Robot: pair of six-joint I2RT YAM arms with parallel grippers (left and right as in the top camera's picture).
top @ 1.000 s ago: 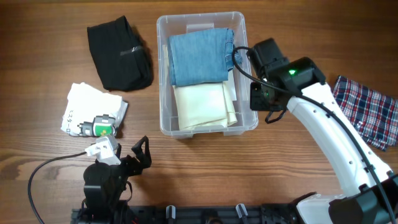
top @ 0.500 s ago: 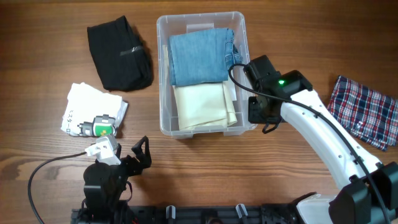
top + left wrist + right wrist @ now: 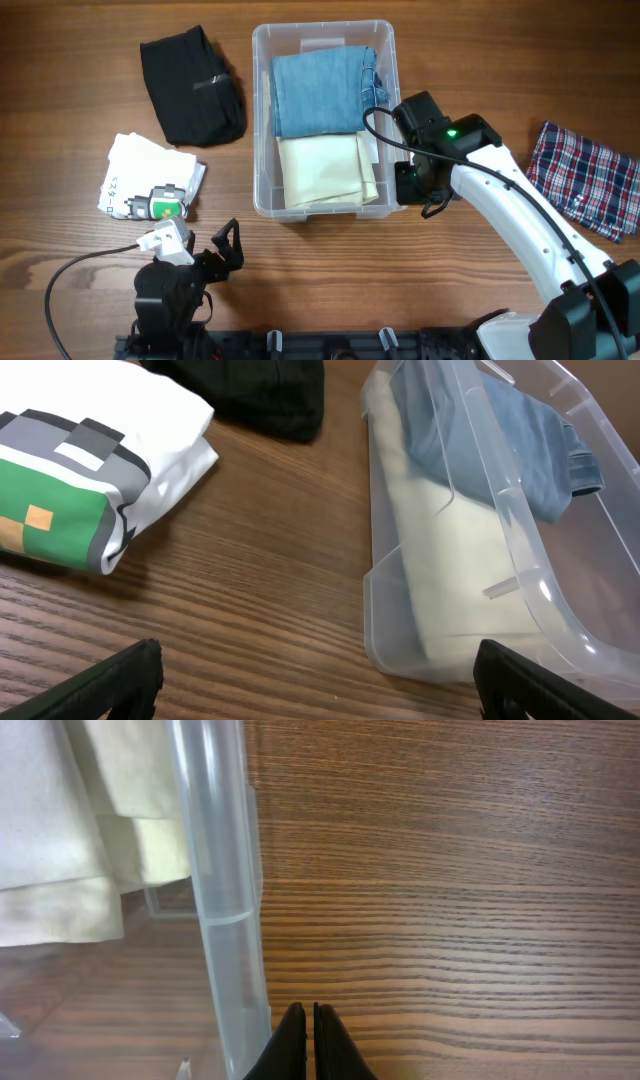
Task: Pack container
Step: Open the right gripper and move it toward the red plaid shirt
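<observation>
The clear container (image 3: pixel 262 120) stands at the table's middle. It holds a folded blue denim piece (image 3: pixel 320 90) at the back and a folded cream cloth (image 3: pixel 325 168) at the front. In the left wrist view the container (image 3: pixel 520 575) is at the right. My right gripper (image 3: pixel 308 1020) is shut and empty, its tips right beside the outside of the container's right wall (image 3: pixel 215 870). In the overhead view it sits under the wrist (image 3: pixel 408 185). My left gripper (image 3: pixel 225 250) is open and empty near the front edge; it also shows in the left wrist view (image 3: pixel 315 680).
A folded black cloth (image 3: pixel 192 85) lies at the back left. A folded white shirt with a green print (image 3: pixel 150 180) lies at the left and also shows in the left wrist view (image 3: pixel 70 490). A plaid cloth (image 3: pixel 590 180) lies at the far right.
My right arm has moved left and down against the container's right wall. The container's front right corner has shifted a little to the left. The left arm has not moved.
</observation>
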